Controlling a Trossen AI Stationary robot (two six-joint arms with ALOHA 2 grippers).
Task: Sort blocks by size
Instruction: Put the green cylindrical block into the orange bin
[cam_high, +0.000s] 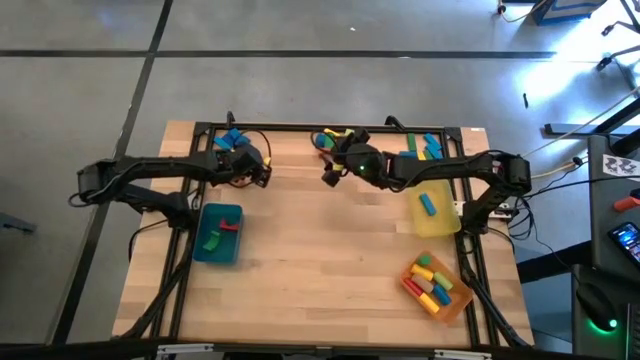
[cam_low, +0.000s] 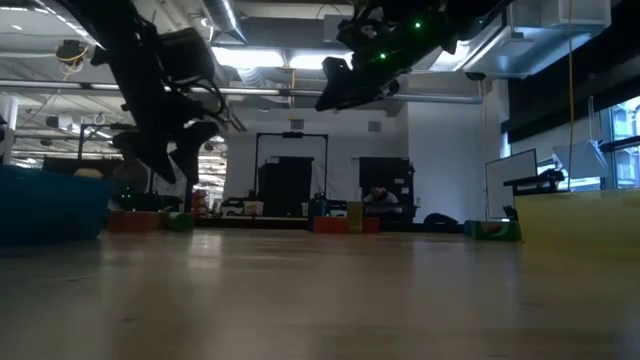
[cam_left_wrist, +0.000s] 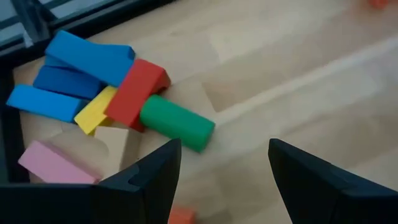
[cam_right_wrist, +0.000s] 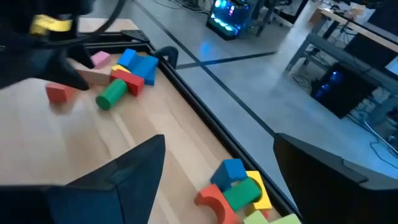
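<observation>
**Block sorting station: tools raised over the far edge of the bench**

Trays. Three shallow trays lie on the bench. The teal tray on the left side holds two blocks, one green and one red. The yellow tray on the right holds one blue block. The orange tray near the right front corner holds a mix of yellow, pink, red and green pieces too tightly packed to count.

Unsorted blocks. Three groups lie along the far edge: one by the left tool, one at the middle, and one further right.

Left tool. It hangs above the left group with its fingers spread wide and nothing between them. Its wrist view shows what the high view does not resolve: three blue blocks, one red block, one yellow, one green cylinder, one pink bar and one plain wood piece.

Right tool. It is raised over the middle group, fingers wide apart and empty. Its wrist view shows that group below it: a blue cube, a green cylinder, a yellow piece and a red arch.

The low view shows both arms lifted clear of the bench surface.

No readable labels or writing appear.
</observation>
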